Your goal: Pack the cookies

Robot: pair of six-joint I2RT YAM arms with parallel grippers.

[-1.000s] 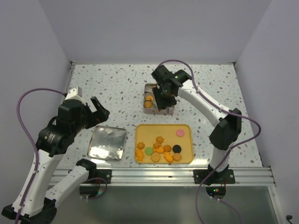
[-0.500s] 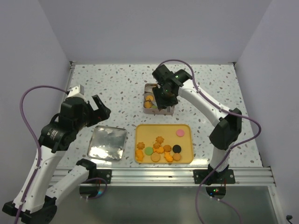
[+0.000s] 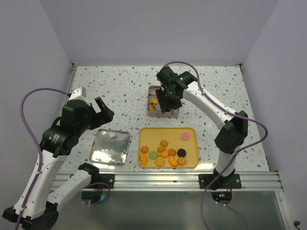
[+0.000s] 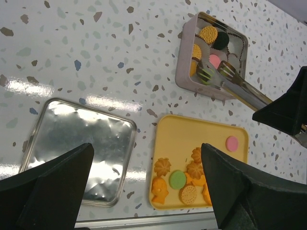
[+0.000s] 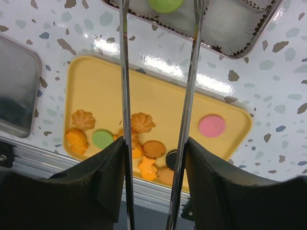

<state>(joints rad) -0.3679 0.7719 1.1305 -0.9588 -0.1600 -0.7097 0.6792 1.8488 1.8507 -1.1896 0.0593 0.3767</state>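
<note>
Several cookies, orange, green, black and pink, lie on a yellow tray. More cookies sit in paper cups in a small metal tin. My right gripper is shut on metal tongs, which reach over the tin. A green cookie sits between the tong tips; I cannot tell whether it is gripped or resting in a cup. My left gripper is open and empty, above the table left of the tin. In the left wrist view it hangs over the tin's lid and the tray.
The square silver lid lies flat to the left of the tray. A metal rail runs along the table's near edge. Walls close in the left, back and right sides.
My left arm has shifted slightly to the right, then stopped. My right gripper and the tongs stay over the tin.
</note>
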